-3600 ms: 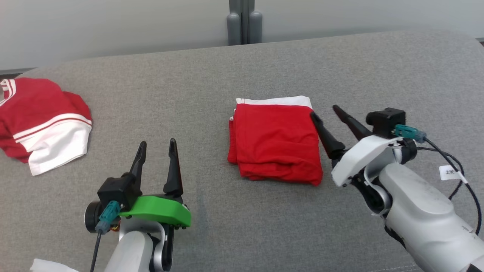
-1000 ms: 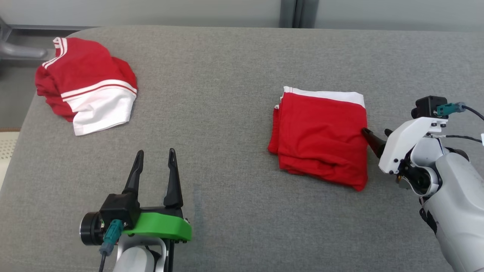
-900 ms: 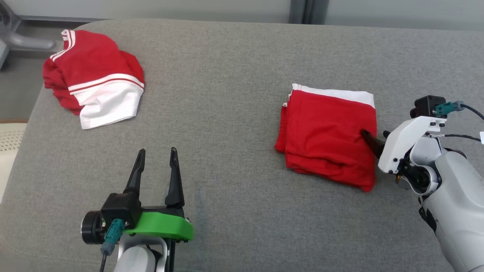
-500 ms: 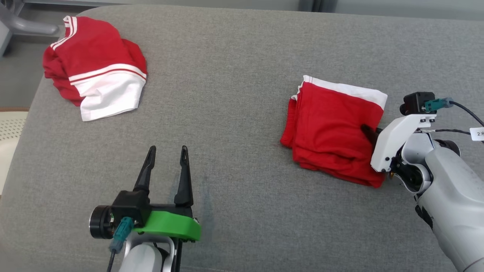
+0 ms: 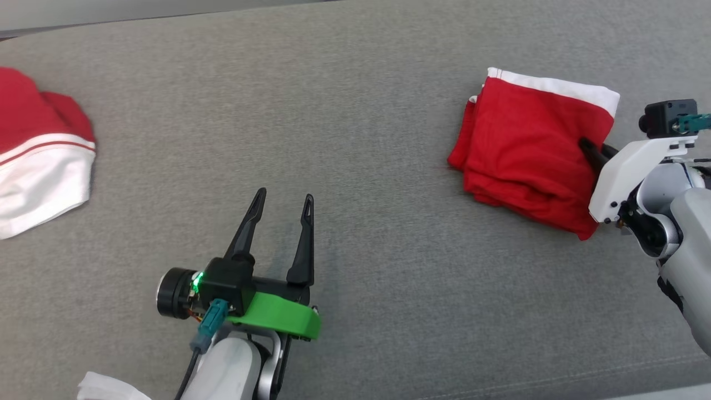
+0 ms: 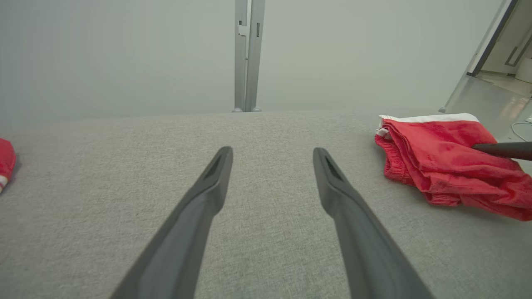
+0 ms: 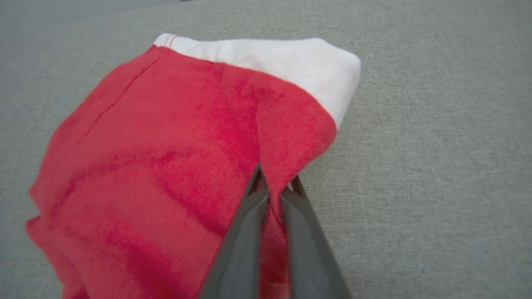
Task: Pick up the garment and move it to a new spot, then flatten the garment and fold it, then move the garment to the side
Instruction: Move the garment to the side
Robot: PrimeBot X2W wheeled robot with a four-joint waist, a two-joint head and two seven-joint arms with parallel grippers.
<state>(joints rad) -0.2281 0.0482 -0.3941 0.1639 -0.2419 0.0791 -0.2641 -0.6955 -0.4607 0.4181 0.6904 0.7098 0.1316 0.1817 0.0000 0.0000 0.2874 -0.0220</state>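
On soft grey table (image 5: 361, 111) by pale wall (image 6: 124, 54): right end effector (image 7: 274, 182) pinching red garment (image 5: 527, 139), left end effector (image 5: 284, 197) spread apart.

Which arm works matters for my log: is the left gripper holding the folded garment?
No, the left gripper hangs open over bare cushion, apart from the folded garment.

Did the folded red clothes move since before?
Yes. The folded garment, pinched by the right gripper, has slid to the robot's right: the grey stretch between it and the crumpled garment is much wider now.
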